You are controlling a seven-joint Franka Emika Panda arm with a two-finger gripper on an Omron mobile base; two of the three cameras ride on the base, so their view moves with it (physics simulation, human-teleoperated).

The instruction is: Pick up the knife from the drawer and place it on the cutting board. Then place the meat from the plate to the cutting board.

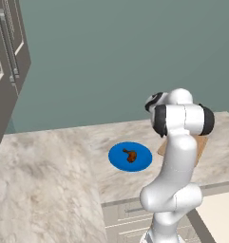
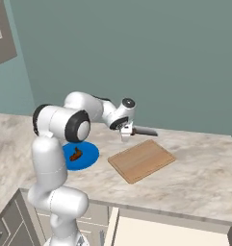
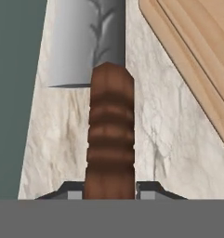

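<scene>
Gripper (image 2: 127, 136) fingers are clamped on the knife (image 2: 142, 130) by its brown handle, blade jutting out ahead of them, carried above the counter (image 2: 204, 163). The cutting board (image 2: 142, 160) lies just below and beside the fingers, presumably the drop point.

1 knife (image 2: 145, 130), 1 cutting board (image 2: 142, 160), 1 plate (image 2: 88, 156), 1 piece of meat (image 2: 76, 153).

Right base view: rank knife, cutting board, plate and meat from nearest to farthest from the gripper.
1. knife, held in the gripper.
2. cutting board, below and right of it.
3. plate and meat, farther left; too close to call.
</scene>
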